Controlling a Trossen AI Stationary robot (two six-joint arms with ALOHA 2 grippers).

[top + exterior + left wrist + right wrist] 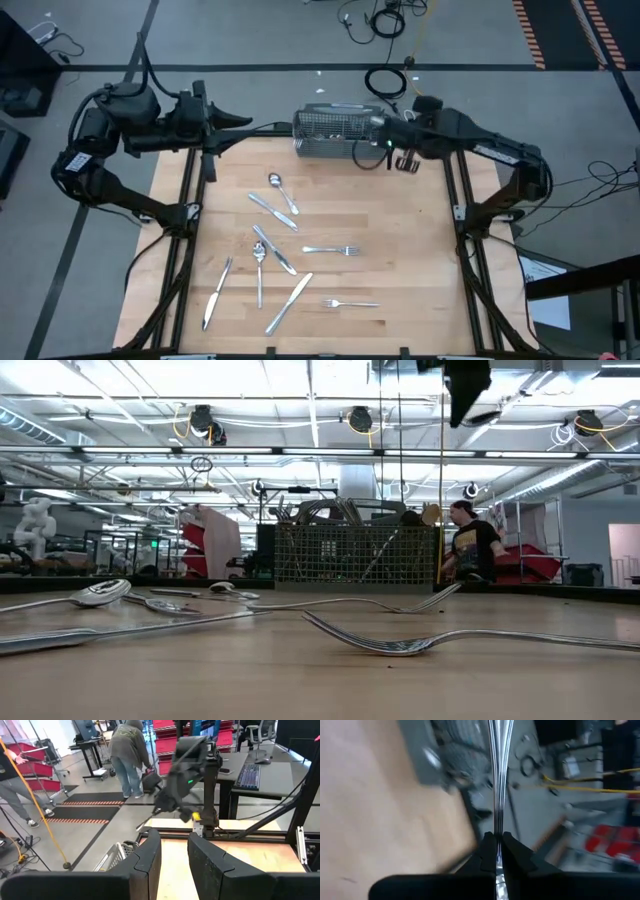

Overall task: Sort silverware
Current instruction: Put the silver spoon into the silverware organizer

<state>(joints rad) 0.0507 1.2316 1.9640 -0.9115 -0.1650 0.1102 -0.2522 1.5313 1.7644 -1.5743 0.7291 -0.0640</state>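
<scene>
While our right gripper [495,851] hangs just beside the wire-mesh basket [335,133] at the far edge of the table [420,250], its fingers are pressed together on a thin, shiny metal piece [497,775] that runs straight out from the tips; we cannot tell if it is a fork, a knife or a spoon. We judge that the step is to drop it into the basket, so we should bring it over the correct compartment, keep it upright, and open only when it is low inside. Our left gripper [172,862] waits at the far left corner, fingers partly apart and empty. Slim, polished forks [333,250], spoons [281,190] and flat knives [289,302] lie scattered on the pale wooden table.
</scene>
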